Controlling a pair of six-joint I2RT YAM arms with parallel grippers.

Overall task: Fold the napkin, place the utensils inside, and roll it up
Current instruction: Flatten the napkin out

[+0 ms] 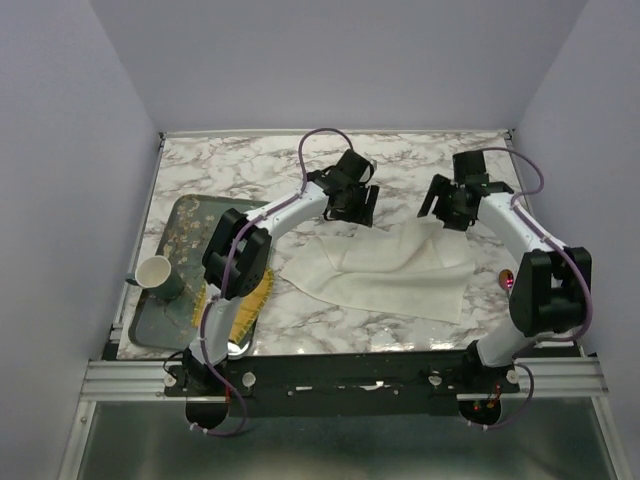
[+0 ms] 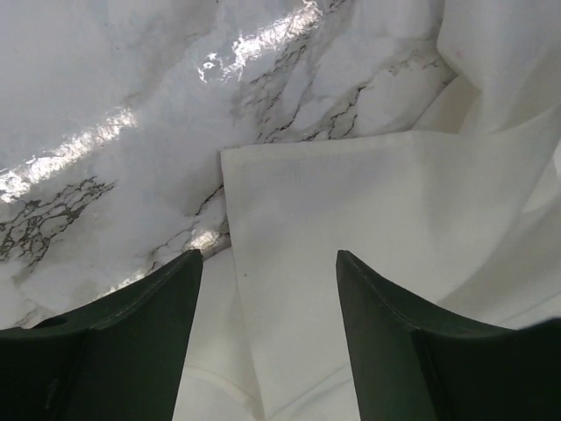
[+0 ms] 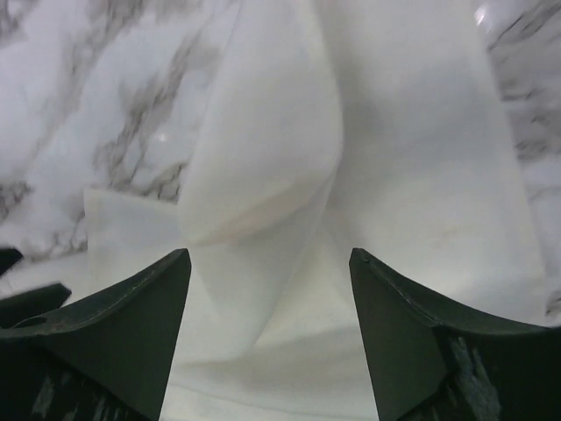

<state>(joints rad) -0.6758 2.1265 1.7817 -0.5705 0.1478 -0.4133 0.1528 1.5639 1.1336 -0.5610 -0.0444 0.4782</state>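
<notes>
Top external: napkin [image 1: 385, 270] lies rumpled on marble table [image 1: 250, 165].
Left gripper [image 2: 269, 254]: fingers spread, above napkin corner.
Right gripper [image 3: 269, 253]: fingers spread, over raised fold.

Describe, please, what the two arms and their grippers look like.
Both the left arm and the right arm have white links with bulky black joint housings, and a thin purple cable loops along each. The left gripper and right gripper are black; close up, their fingers are dark wedges tapering to points.
</notes>
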